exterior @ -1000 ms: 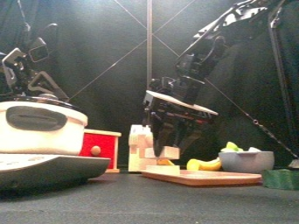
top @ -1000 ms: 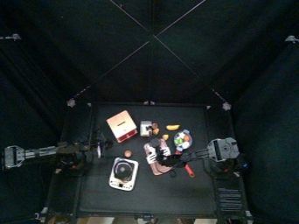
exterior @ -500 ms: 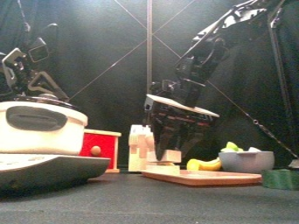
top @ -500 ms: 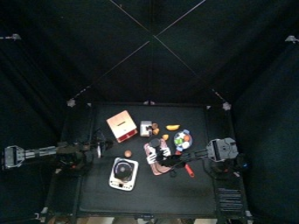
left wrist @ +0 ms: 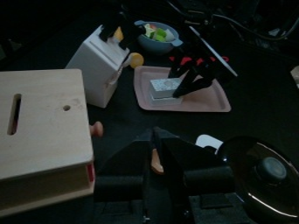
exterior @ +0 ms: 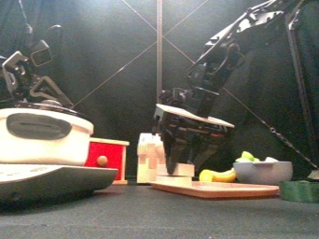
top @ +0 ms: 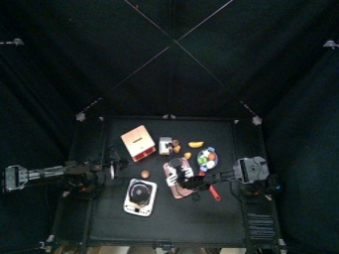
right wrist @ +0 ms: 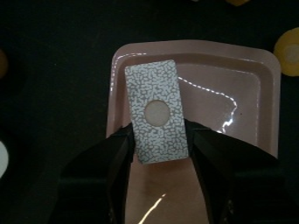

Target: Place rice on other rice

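Note:
A speckled white rice block (right wrist: pixel 156 115) with a round dimple lies lengthwise over the pink tray (right wrist: pixel 251 96). My right gripper (right wrist: pixel 162 147) is shut on its near end and holds it just above the tray. The same gripper hangs over the tray in the front view (exterior: pixel 187 166) and the top view (top: pixel 193 180). In the left wrist view the block (left wrist: pixel 166 86) sits low over the tray (left wrist: pixel 208 98). I see a second rice piece right under the block. My left gripper (left wrist: pixel 158 142) is half open and hangs at the table's left (top: pixel 103 179).
A white rice cooker (top: pixel 142 196) stands front left. A wooden box with red sides (top: pixel 137 140) and a white block (left wrist: pixel 100 52) stand behind the tray. A bowl of greens (exterior: pixel 259 170) and a banana (exterior: pixel 218 175) are to the right.
The right gripper has barely shifted over the tray with the rice block in it. The left arm has not moved.

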Tool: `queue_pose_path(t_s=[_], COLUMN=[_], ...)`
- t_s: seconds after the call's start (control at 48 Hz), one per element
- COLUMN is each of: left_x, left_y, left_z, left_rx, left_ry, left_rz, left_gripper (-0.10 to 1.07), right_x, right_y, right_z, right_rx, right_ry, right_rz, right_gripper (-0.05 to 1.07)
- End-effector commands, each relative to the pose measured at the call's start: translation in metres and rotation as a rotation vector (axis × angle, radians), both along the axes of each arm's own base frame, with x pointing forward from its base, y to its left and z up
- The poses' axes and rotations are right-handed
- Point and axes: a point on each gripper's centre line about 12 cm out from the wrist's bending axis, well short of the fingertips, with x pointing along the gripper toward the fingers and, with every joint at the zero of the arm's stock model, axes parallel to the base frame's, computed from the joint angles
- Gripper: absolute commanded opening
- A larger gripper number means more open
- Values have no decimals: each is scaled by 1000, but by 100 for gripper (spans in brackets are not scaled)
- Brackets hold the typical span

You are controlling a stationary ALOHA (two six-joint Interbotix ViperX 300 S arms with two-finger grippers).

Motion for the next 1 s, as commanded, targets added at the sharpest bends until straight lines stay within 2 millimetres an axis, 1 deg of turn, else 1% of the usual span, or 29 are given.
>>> queue_pose_path(t_s=[0.0,0.188,0.312,0.521,0.688,0.979], left_x=[3,3,2,3,2,3], left_y=[1,1,1,1,1,1], left_z=[5,5,4,5,4,5], left_rx=[4,4,3,4,3,4], left_ry=[-13,-11,-10,-13,-11,-11], left_rz=[0,2,2,0,0,0], left_gripper=[55,55,55,55,55,55], right_x=[4,5,6,6,7,10], right_y=[0,0,0,1,2,1], right_z=[12,13,14,14,20,38], right_rx=[4,1,-1,-2,-9,-28], right_ry=[-37,-39,-41,-38,-51,-89], right_rz=[0,2,5,10,17,41], right_gripper=[81,90,94,94,94,94])
